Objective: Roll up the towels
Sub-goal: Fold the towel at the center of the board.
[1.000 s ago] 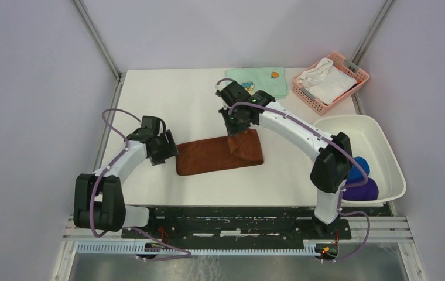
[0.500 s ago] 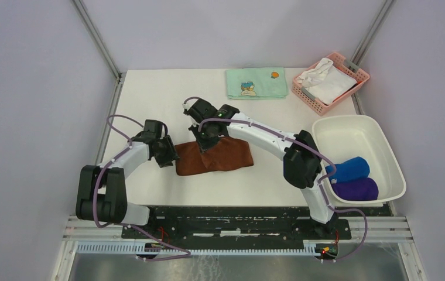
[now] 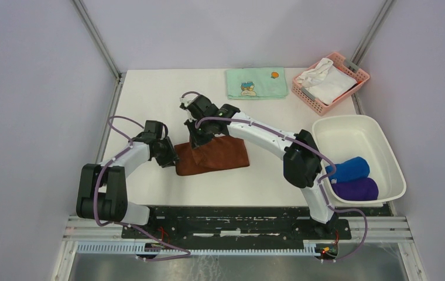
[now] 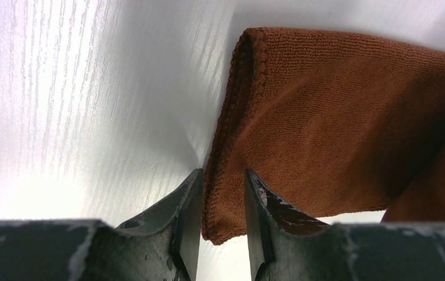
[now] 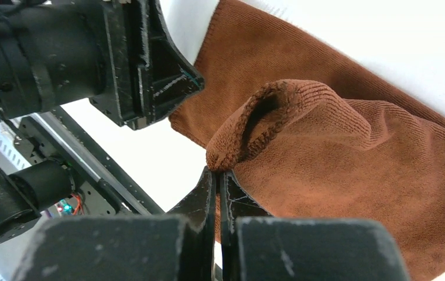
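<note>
The rust-brown towel point(image 4: 337, 117) is matt, looped terry cloth; the desk point(image 4: 79, 88) is white, smooth, faintly glossy and grained.

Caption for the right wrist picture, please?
Right gripper pinches a raised fold of the rust-brown towel, with the left gripper close by.

Cloths and containers
Three plain towels point(image 3: 223, 157) point(image 3: 349, 168) point(image 3: 358, 189), one printed towel point(image 3: 256, 82), one white cloth point(image 3: 325, 82), one basket point(image 3: 308, 100), one tub point(image 3: 355, 137) are showing.

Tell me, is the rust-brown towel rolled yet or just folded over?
Folded over, not rolled: the right gripper pinches one end doubled across the rust-brown towel; no coil shows.
</note>
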